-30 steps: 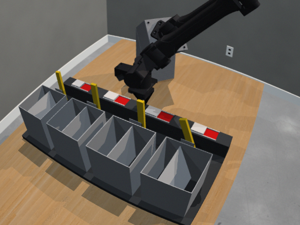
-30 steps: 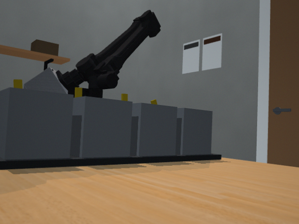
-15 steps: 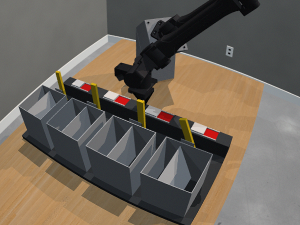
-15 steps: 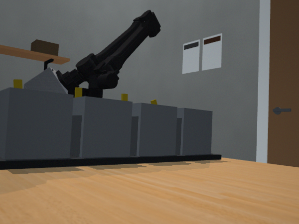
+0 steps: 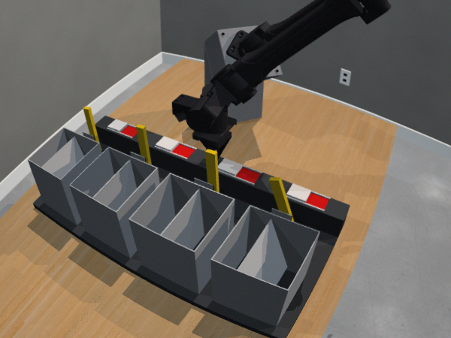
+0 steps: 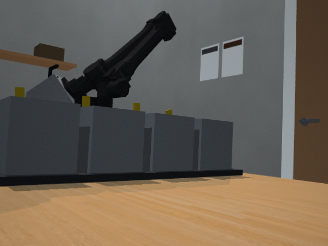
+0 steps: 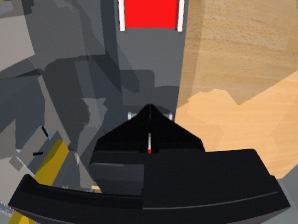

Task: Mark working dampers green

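In the top view, we are losing the arm (image 5: pixel 289 45) (image 6: pixel 131 52) past the upper edge, and the third lever (image 5: pixel 212 170) is hiding our fingertips. In the wrist view, the upper edge is cutting off a red patch (image 7: pixel 151 12).

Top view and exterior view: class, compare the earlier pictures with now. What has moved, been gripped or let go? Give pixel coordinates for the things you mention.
Nothing visibly changed. The arm (image 5: pixel 278 45) (image 6: pixel 131 52) holds the same pose, all four status sliders (image 5: pixel 128 131) (image 5: pixel 183 150) (image 5: pixel 248 175) (image 5: pixel 317 200) still show red, and the yellow levers (image 5: pixel 141 144) stand as before.
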`<action>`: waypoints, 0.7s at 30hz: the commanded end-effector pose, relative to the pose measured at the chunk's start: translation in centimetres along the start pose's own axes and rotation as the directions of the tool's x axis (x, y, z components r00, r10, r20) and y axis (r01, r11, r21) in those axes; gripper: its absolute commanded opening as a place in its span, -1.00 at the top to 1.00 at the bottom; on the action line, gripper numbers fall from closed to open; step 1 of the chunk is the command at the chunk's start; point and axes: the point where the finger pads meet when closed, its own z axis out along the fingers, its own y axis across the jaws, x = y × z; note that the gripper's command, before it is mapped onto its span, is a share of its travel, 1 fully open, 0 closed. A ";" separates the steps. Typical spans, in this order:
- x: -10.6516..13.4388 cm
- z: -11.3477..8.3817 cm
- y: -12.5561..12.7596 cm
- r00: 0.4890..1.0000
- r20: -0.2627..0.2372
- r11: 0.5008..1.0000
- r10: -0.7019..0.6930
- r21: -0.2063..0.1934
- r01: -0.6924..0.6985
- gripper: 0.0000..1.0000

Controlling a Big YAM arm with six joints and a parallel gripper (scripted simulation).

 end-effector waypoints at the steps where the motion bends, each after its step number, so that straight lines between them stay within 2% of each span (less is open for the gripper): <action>1: 0.0 0.4 0.0 1.000 -0.003 1.000 0.004 0.007 -0.004 1.00; 21: -0.1 1.3 0.1 1.000 0.000 1.000 0.010 0.003 -0.010 1.00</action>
